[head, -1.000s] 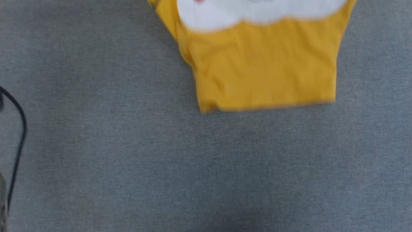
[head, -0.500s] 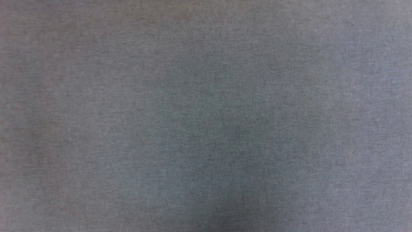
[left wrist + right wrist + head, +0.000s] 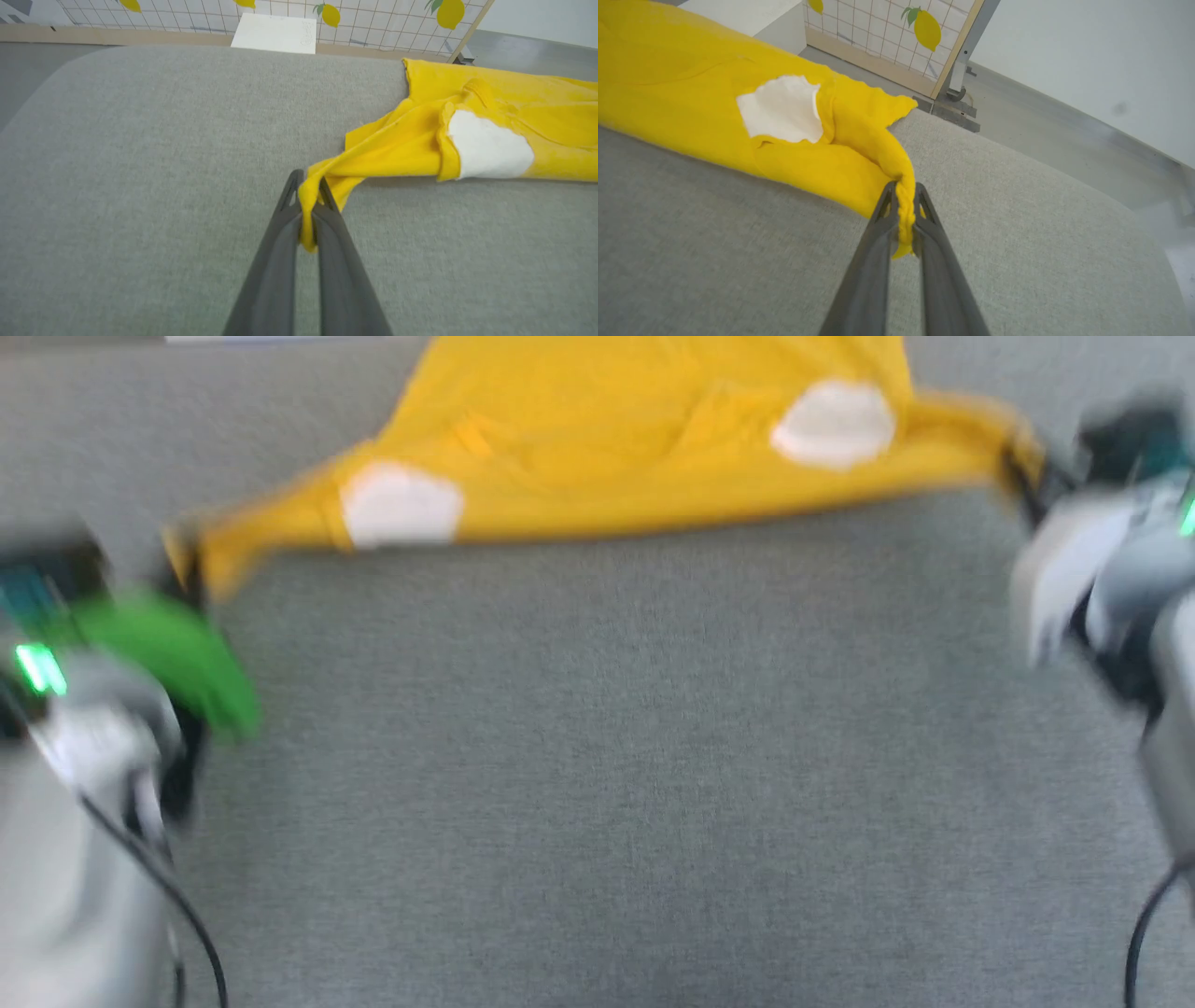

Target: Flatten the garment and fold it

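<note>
From where I stand, the mustard-yellow cotton T-shirt with white patches (image 3: 635,448) lies across the far side of the grey fabric-covered worktop (image 3: 597,756), toward twelve o'clock in the head view, drawn out into a long band between the two arms. The left hand (image 3: 309,184), at about nine o'clock, is pinched narrow on a bunched corner of the cloth. The right hand (image 3: 904,186), at about two o'clock, is clamped the same way on the opposite corner. I take the step to be spreading the shirt flat. Doing it well means drawing both corners apart evenly and low over the worktop, with just enough tension to unroll the near edge without slipping a grip, then laying it down square. The head view is blurred but gives the whole span and both patches. The wrist views sharply show yellow fabric wedged between each pair of dark fingers, a fold beside each patch, and the lemon-printed gridded white backdrop (image 3: 373,23) beyond.
</note>
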